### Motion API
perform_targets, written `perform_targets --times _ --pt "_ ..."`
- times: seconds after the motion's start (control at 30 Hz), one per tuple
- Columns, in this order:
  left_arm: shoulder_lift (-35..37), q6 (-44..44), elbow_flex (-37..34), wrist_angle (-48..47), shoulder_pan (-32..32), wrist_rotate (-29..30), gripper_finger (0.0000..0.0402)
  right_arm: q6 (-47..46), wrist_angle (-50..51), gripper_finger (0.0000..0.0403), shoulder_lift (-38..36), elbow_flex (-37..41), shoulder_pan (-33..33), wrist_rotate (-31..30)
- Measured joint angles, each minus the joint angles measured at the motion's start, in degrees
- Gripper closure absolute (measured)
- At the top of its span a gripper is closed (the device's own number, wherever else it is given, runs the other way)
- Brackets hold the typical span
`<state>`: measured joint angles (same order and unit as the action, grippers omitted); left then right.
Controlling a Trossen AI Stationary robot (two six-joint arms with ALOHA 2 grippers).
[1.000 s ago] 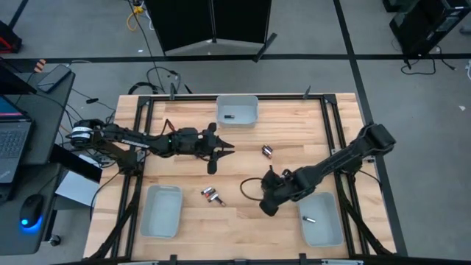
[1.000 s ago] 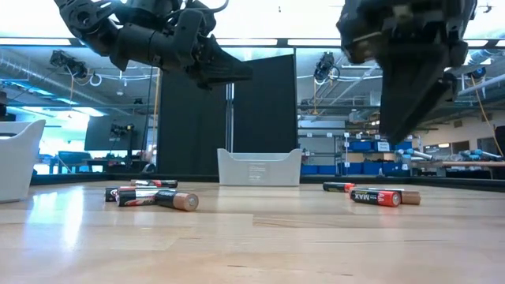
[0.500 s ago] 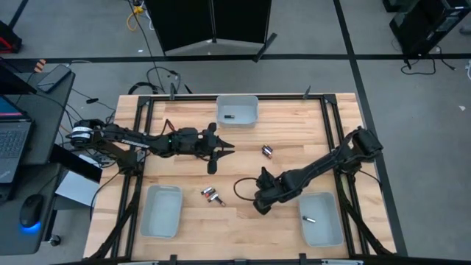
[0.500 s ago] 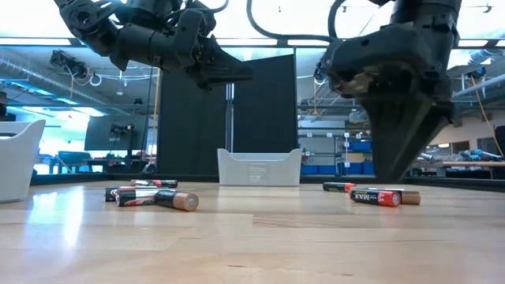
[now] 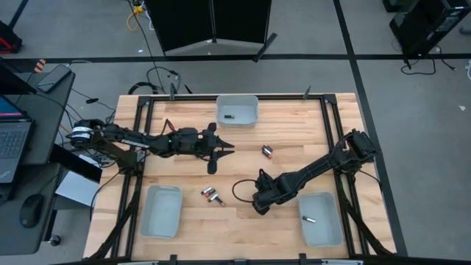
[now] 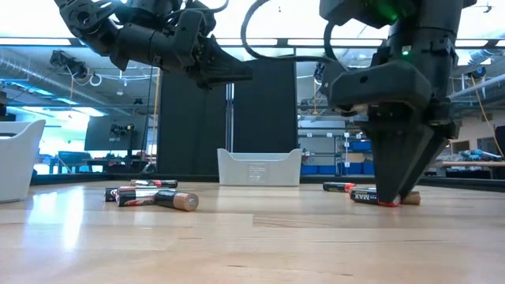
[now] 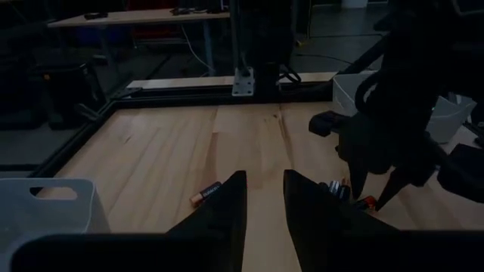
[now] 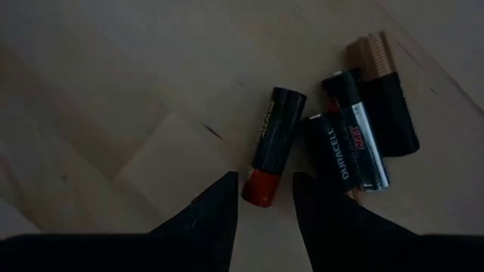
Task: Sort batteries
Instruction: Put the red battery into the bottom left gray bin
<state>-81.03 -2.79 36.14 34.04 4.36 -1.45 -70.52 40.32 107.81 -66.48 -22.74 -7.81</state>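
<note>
right pincer parted over red-and-black battery; left pincer parted, apparently empty.

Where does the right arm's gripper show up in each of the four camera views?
High view: right gripper just below centre, at the end of the arm slanting in from the right.
Low view: right gripper on the right, fingers pointing down at the table.
Left wrist view: right gripper at right, farther off.
Right wrist view: right gripper, its own open fingers at the bottom edge.
Shared landmark: the wooden table beneath it.
</note>
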Motion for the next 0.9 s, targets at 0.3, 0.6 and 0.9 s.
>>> perform_targets --times 0.3,0.6,0.9 --pt "0.0 0.4 0.0 -0.1 0.0 -0.1 0.0307 1.8 -1.1 0.0316 0.0 0.8 0.0 -0.1" --pt "0.0 1.6 0.0 -0.1 0.0 -0.1 0.0307 3.8 -3.8 0.0325 -0.4 2.6 -0.1 0.5" --pt "0.0 2.7 0.0 2.3 0.0 -0.7 0.0307 11.7 -4.5 0.0341 0.0 -0.9 -0.8 2.1"
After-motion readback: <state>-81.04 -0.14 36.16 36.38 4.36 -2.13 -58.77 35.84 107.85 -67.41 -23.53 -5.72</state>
